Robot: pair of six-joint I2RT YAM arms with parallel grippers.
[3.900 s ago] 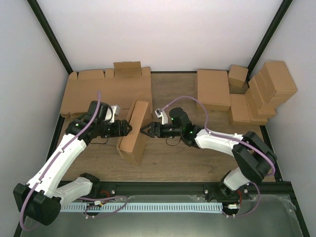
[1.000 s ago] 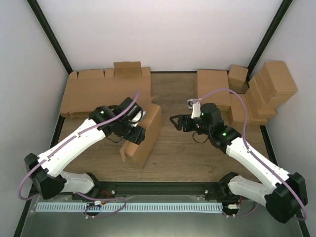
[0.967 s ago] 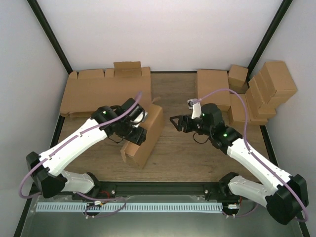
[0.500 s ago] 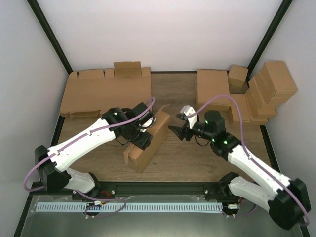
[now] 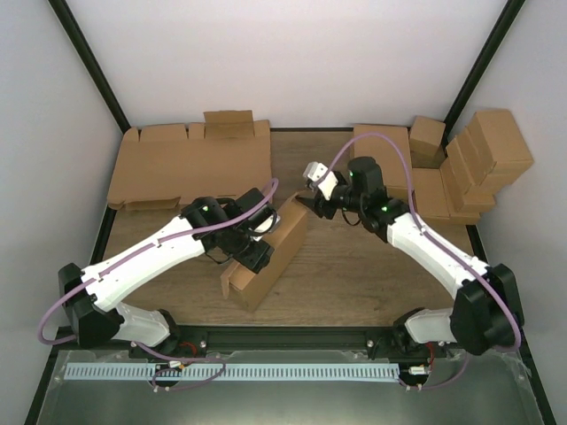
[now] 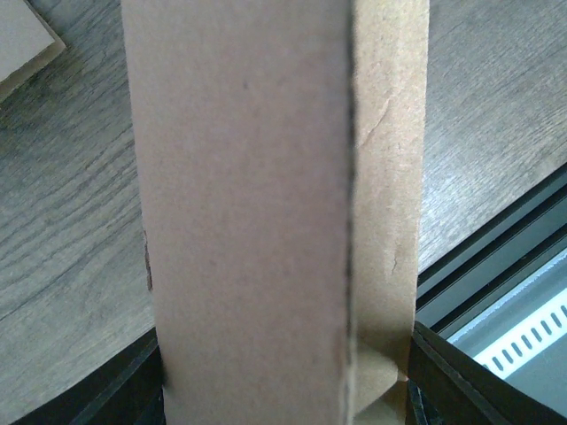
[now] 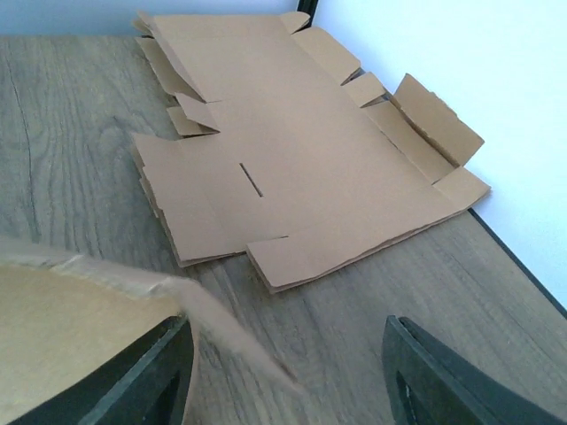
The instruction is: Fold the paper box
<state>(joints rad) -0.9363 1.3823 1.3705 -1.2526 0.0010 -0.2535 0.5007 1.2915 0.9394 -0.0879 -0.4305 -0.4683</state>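
The paper box (image 5: 280, 255) is a folded-up brown cardboard shell lying slantwise on the wooden table, its long axis running from near left to far right. My left gripper (image 5: 258, 250) is shut across its width; in the left wrist view the paper box (image 6: 257, 204) fills the whole gap between both black fingers (image 6: 443, 381). My right gripper (image 5: 304, 205) hangs at the box's far end, open. In the right wrist view a blurred flap of the paper box (image 7: 80, 319) reaches in beside the left one of its fingers (image 7: 151, 376), and the rest of the gap shows bare table.
A pile of flat cardboard blanks (image 5: 190, 164) lies at the back left, also ahead of the right wrist as the blanks (image 7: 292, 168). Finished brown boxes (image 5: 474, 164) are stacked at the back right, with a flatter box (image 5: 383, 159) beside them. A black frame rail (image 5: 292, 336) borders the near edge.
The right arm swung right and away from the bases to the box's far end, its jaws a little narrower. The left arm moved the held box slightly to the right.
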